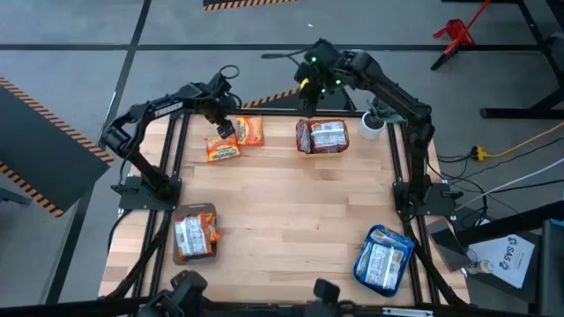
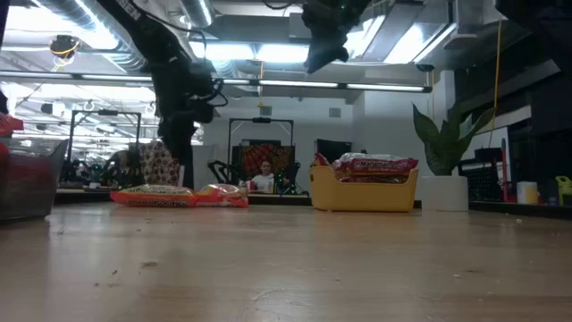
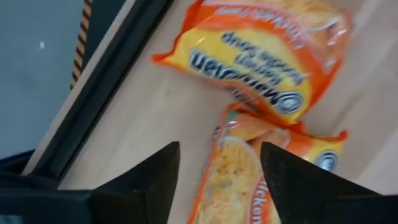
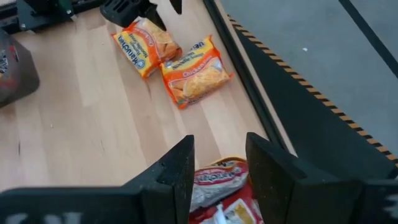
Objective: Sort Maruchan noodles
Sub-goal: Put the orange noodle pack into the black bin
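Two orange packets [image 1: 235, 140] lie flat on the table near its far left edge, overlapping at a corner: one [image 1: 249, 131] sits farther back, the other [image 1: 223, 151] nearer and tilted. Red-and-white packets [image 1: 322, 136] are piled in a heap at the far middle. More orange packets [image 1: 195, 232] lie stacked at the near left. Blue-and-white packets [image 1: 384, 258] are piled at the near right corner.
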You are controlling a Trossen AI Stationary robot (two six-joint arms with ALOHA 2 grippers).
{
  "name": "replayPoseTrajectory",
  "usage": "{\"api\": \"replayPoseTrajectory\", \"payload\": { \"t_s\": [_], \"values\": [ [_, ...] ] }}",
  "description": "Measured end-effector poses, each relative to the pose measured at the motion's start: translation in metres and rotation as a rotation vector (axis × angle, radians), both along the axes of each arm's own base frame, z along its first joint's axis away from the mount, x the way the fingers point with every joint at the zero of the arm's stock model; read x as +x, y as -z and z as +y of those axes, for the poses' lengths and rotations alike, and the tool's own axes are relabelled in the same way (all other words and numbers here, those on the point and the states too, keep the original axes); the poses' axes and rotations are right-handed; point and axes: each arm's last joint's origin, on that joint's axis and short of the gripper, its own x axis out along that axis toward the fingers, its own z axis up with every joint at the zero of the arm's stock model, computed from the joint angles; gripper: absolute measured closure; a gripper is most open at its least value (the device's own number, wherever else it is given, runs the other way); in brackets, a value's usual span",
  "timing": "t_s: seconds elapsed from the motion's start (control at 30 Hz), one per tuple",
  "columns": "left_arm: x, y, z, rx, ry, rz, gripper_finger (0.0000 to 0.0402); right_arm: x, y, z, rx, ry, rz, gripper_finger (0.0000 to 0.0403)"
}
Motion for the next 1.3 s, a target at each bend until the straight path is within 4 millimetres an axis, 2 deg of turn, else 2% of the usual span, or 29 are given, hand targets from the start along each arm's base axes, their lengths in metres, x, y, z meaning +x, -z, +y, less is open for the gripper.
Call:
{"api": "replayPoseTrajectory", "payload": {
  "t_s": [0.17,0.37,0.5,0.63,0.73,0.8,0.97,1.1,1.3],
  "values": [
    [-0.002,0.017,0.007,-0.069,-0.052,0.042,0.0147,-0.012,-0.001,-0.018,0.018,0.004,-0.021,0.0272],
    [-0.007,0.042,0.016,-0.162,-0.074,0.098,0.0143,-0.020,0.000,-0.028,0.028,0.003,-0.024,0.0272],
    [-0.008,0.058,0.021,-0.270,-0.054,0.047,0.0144,-0.021,0.001,-0.028,0.031,-0.008,-0.014,0.0272],
    [-0.008,0.070,0.017,-0.459,-0.064,-0.044,0.0145,-0.022,0.002,-0.027,0.039,-0.019,0.003,0.0272],
    [-0.007,0.070,0.007,-0.609,-0.061,-0.114,0.0145,-0.023,0.002,-0.027,0.044,-0.019,0.009,0.0272],
    [-0.004,0.068,0.002,-0.630,-0.054,-0.099,0.0147,-0.023,0.002,-0.027,0.045,-0.019,0.010,0.0272],
    [0.006,0.069,-0.009,-0.589,-0.031,0.051,0.0176,-0.022,0.002,-0.026,0.065,-0.037,-0.005,0.0272],
    [0.020,0.069,-0.017,-0.565,0.024,0.046,0.0200,-0.022,0.002,-0.024,0.124,-0.043,-0.025,0.0272],
    [0.038,0.069,-0.025,-0.539,0.094,-0.028,0.0189,-0.022,0.003,-0.018,0.184,-0.080,-0.024,0.0272]
  ]
}}
